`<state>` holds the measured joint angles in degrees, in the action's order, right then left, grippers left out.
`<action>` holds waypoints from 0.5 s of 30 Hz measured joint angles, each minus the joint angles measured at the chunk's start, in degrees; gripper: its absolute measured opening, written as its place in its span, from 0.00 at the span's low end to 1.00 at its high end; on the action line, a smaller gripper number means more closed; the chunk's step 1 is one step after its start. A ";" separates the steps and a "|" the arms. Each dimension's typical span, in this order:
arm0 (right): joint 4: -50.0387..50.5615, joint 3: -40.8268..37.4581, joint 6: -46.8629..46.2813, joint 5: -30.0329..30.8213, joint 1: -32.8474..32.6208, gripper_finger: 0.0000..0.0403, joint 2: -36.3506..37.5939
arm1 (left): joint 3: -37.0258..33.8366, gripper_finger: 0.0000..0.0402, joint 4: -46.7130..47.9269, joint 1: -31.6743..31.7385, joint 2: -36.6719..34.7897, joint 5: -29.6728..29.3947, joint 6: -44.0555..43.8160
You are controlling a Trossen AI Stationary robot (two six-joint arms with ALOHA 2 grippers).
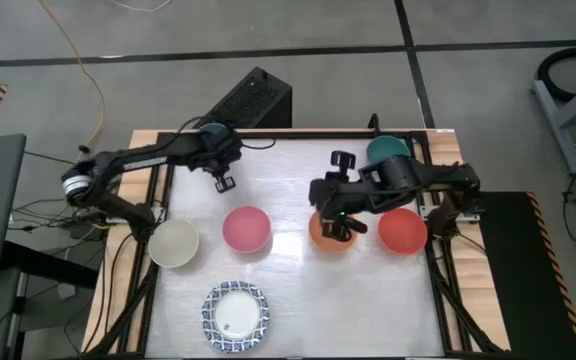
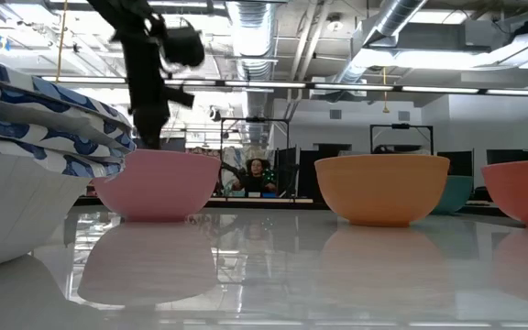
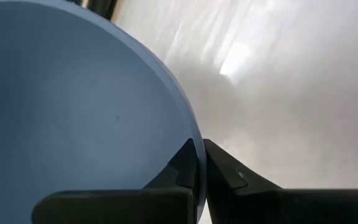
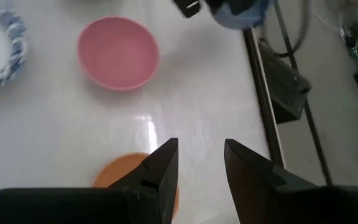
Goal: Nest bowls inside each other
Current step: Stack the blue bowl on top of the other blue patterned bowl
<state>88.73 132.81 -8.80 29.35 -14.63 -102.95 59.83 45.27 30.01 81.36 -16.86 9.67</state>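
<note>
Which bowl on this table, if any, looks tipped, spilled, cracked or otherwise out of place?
Nothing stands out. The pink bowl, orange bowl, red bowl, cream bowl and patterned bowls sit upright and apart on the table. The only bowl off it is the blue bowl, gripped by its rim in the left gripper.

No readable text, no labels, no brand marks, no numbers, no signs on bowls, arms, table or room beyond, in any view
</note>
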 joint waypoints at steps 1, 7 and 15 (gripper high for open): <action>-0.11 0.00 1.32 -0.37 -0.42 0.37 0.22 | 0.00 0.00 -0.02 -1.01 -1.78 1.29 -0.13; 0.18 -0.02 3.04 -0.95 -0.62 0.37 2.54 | 0.00 0.00 -0.17 -10.93 -12.99 11.39 0.40; -10.27 0.04 16.21 -14.31 -3.45 0.37 1.24 | 0.00 0.00 -0.17 -33.10 -21.77 16.40 0.17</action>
<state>78.46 132.85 7.41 15.04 -18.09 -101.71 59.83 45.10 -3.09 59.59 -0.46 9.84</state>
